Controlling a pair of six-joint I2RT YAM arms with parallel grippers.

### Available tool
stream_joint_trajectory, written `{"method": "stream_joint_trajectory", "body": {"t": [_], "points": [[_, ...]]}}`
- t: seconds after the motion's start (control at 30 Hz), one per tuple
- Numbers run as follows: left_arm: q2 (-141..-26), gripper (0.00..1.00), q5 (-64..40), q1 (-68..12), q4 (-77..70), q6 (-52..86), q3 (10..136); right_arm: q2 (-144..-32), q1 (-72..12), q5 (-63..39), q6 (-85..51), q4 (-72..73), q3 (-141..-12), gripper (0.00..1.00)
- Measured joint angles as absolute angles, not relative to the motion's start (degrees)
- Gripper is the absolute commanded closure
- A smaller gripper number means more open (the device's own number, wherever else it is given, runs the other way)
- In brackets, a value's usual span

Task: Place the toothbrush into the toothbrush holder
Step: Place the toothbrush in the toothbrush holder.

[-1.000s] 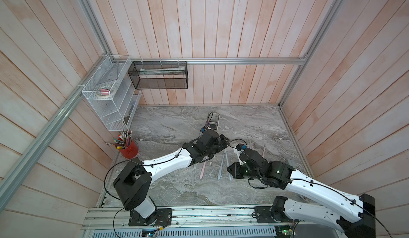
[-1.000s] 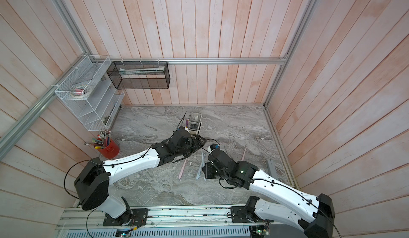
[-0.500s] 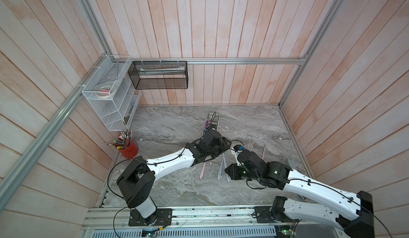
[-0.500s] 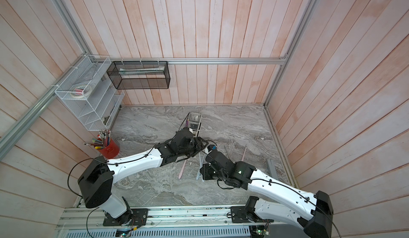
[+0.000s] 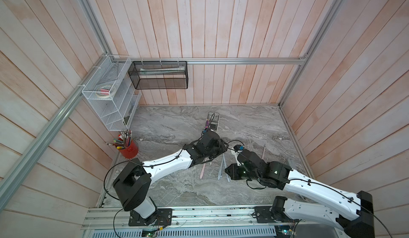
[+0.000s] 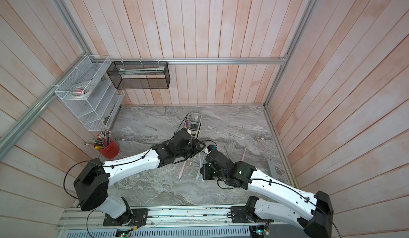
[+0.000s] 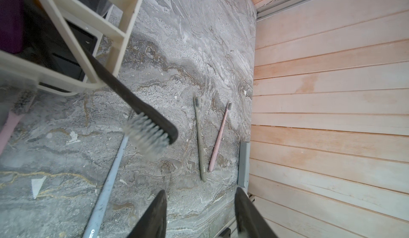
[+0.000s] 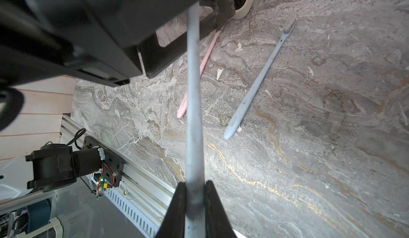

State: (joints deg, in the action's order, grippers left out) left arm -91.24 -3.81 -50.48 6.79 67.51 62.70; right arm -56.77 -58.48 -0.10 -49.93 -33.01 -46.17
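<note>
Nearest the rail, the right gripper (image 8: 194, 186) is clamping tight on the handle of a blue toothbrush (image 8: 193, 93). Only the right wrist view is giving that grip away; in both top views it's too small to read. A second blue toothbrush (image 8: 256, 82) and a pink toothbrush (image 8: 200, 71) are lying flat on the marble counter (image 8: 309, 148) beside it.

Further out, the left gripper (image 7: 200, 190) is hanging with its fingers parted and nothing between them. Just beyond it, the left wrist view is catching a dark toothbrush (image 7: 124, 91) sitting handle-down in the toothbrush holder (image 7: 119, 55), bristles leaning out over the rim. In a top view the left arm (image 5: 168, 161) is hiding the holder's near end, and the holder is standing upright mid-counter.
</note>
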Motion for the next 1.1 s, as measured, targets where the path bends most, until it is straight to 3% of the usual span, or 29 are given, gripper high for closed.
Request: {"method": "stream_joint_trajectory", "body": {"t": [1.1], "points": [[-91.05, 0.86, -4.12, -50.48, 7.38, 65.58, 62.46, -57.76, -58.48, -0.14, -49.71, -33.01, -46.17, 0.92]]}}
